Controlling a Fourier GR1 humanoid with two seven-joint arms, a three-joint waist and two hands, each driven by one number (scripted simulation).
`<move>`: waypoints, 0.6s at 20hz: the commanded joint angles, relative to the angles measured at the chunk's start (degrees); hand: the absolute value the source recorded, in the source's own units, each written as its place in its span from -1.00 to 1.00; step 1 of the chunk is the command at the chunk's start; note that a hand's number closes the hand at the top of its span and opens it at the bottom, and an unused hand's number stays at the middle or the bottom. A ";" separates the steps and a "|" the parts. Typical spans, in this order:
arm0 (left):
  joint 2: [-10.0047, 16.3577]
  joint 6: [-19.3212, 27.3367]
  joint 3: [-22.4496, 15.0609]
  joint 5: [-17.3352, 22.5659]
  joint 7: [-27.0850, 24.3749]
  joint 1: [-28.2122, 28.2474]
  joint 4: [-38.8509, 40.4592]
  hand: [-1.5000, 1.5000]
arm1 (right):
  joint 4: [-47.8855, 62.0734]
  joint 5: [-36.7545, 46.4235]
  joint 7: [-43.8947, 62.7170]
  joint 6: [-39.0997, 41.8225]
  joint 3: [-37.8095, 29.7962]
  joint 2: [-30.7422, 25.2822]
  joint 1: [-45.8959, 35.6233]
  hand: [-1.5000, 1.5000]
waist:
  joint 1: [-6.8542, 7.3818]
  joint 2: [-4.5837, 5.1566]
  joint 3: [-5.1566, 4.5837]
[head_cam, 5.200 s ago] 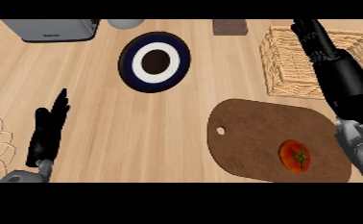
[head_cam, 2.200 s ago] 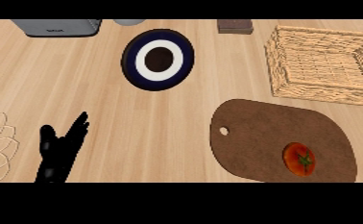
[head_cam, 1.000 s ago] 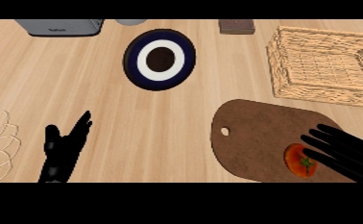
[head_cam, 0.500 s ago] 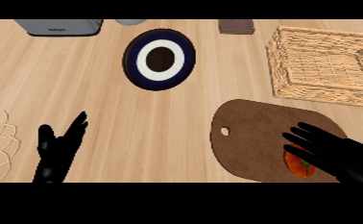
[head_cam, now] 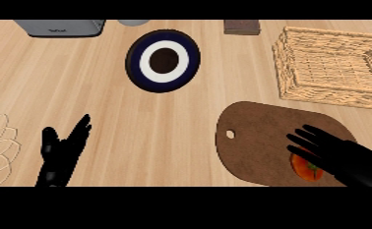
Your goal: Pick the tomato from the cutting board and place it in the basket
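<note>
Scanning from the left, I see my left hand [head_cam: 62,154] resting open, fingers up, well apart from the cutting board [head_cam: 251,139]. On the board's right end sits the tomato [head_cam: 304,171], partly under the spread, straight fingers of my right hand [head_cam: 343,158], plainly the nearer one. From there the basket [head_cam: 323,66] lies straight up the view, beyond the board's far edge.

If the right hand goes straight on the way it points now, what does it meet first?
The right hand points up-left over the brown oval cutting board, which is bare there. Further on it would probably meet the dark blue and white round plate. The red tomato is under it, not ahead.
</note>
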 commanded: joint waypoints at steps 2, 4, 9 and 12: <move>-0.96 -2.34 0.89 -0.34 -1.99 1.72 4.67 0.00 | 1.37 3.71 1.01 -0.74 1.16 1.97 0.86 -1.00 | -0.09 0.33 -0.41; -1.56 -1.09 1.11 -1.93 -2.36 1.26 4.96 0.00 | 3.25 4.86 1.37 -1.78 2.73 4.38 -0.73 -1.00 | 0.02 0.35 -0.41; -2.27 -2.05 1.40 -2.07 -1.21 2.63 2.11 0.00 | 6.64 4.87 -0.93 -2.53 1.10 4.72 -3.10 -1.00 | 0.10 0.34 -0.40; -2.36 -2.18 1.80 -2.52 -0.25 3.43 0.20 0.00 | 3.01 5.26 1.18 1.25 1.75 5.90 -2.95 -1.00 | 0.10 0.30 -0.40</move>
